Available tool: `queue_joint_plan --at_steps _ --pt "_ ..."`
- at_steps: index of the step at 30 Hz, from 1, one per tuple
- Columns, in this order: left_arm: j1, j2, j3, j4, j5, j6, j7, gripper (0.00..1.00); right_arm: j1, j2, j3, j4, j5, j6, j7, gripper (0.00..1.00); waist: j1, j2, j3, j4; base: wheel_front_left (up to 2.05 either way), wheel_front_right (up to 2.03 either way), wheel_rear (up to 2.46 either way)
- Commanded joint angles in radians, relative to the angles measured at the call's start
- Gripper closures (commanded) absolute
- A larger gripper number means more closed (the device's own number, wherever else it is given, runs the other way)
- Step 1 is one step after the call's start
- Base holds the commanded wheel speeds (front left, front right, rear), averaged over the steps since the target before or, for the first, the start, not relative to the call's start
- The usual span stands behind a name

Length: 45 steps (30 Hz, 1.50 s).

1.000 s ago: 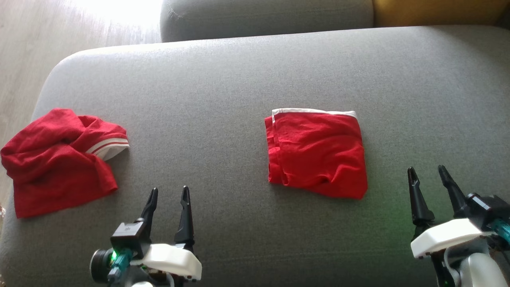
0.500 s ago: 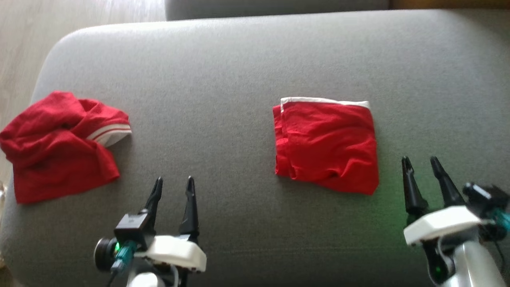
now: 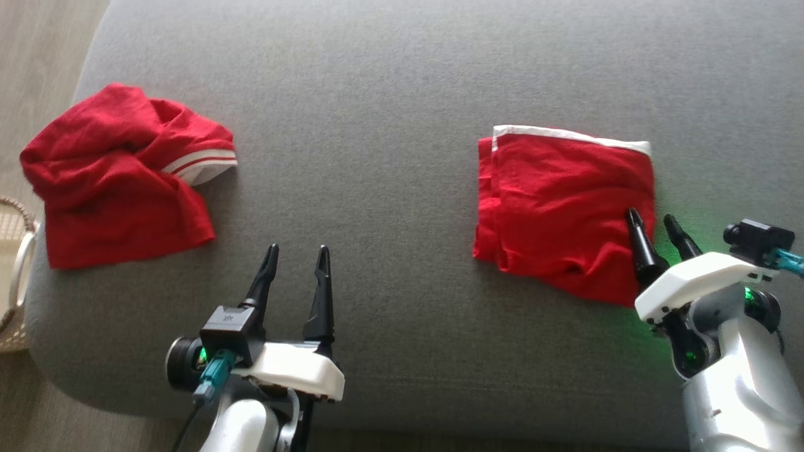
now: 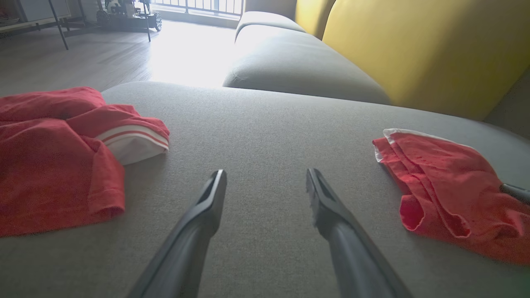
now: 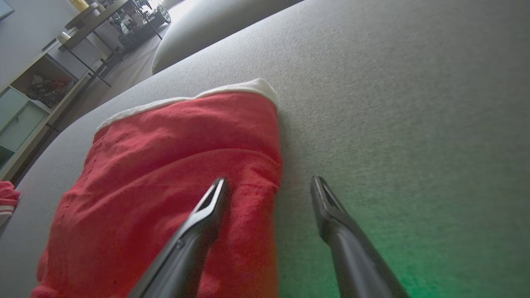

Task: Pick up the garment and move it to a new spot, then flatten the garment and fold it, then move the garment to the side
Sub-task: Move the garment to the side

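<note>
Basket first, since it's furthest left: one woven basket (image 3: 14, 276) sits on the floor just off the left end of the grey sofa cushion (image 3: 377, 81), and only its rim shows, so I can't tell what's in it. On the cushion I count two red garments, well apart. The crumpled garment (image 3: 119, 179) lies bunched up near the left end, with its white striped band poking out to the right toward the middle of the seat. Next comes the left gripper (image 3: 298, 248), hanging over bare cushion between the two garments, with its two dark fingers spread wide and pointing away from the robot. Then there's the folded garment (image 3: 553, 207) on the right half of the seat, lying flat as a neat-ish rectangle. It's a bit wider than it is deep, so its long side runs across the sofa. Its white waistband runs along the far edge, away from the robot, and the doubled-over fold is on its left side. The whole thing is skewed slightly, with the right end sitting nearer the robot. The right gripper (image 3: 650, 215) is spread wide too, straddling that garment's right-hand edge, with one finger over red cloth and the other over grey cushion. I can't tell if it's actually touching the fabric. That makes two grippers. From the left wrist view a yellow backrest (image 4: 418, 49) rises behind the seat.
</note>
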Motion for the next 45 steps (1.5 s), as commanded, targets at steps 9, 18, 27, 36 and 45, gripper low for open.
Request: queue_joint_plan --at_steps 9,18,27,36,45 --pt "-0.053 0.001 0.017 -0.028 -0.01 0.012 -0.005 0.0 -0.077 -0.018 0.078 0.025 -0.031 0.0 -0.003 0.05 0.0 0.0 0.03 0.029 0.0 0.0 0.0" --pt "-0.085 0.001 0.013 -0.041 0.009 0.006 -0.005 0.0 -0.137 -0.084 0.177 0.064 -0.153 0.0 -0.073 1.0 0.0 0.0 0.063 -0.028 0.0 0.0 0.0" --pt "-0.168 0.001 0.004 -0.023 0.092 -0.045 -0.005 0.0 -0.261 -0.172 0.297 0.112 -0.162 0.0 -0.109 1.0 0.0 0.0 0.134 -0.147 0.0 0.0 0.0" --pt "-0.292 0.029 -0.003 -0.023 0.196 -0.117 -0.005 0.0 -0.431 -0.265 0.402 0.175 -0.132 0.0 -0.15 1.0 0.0 0.0 0.229 -0.308 0.0 0.0 0.0" --pt "-0.424 0.08 -0.023 -0.022 0.253 -0.159 -0.005 0.0 -0.605 -0.308 0.461 0.255 -0.102 0.0 -0.193 1.0 0.0 0.0 0.347 -0.443 0.0 0.0 0.0"
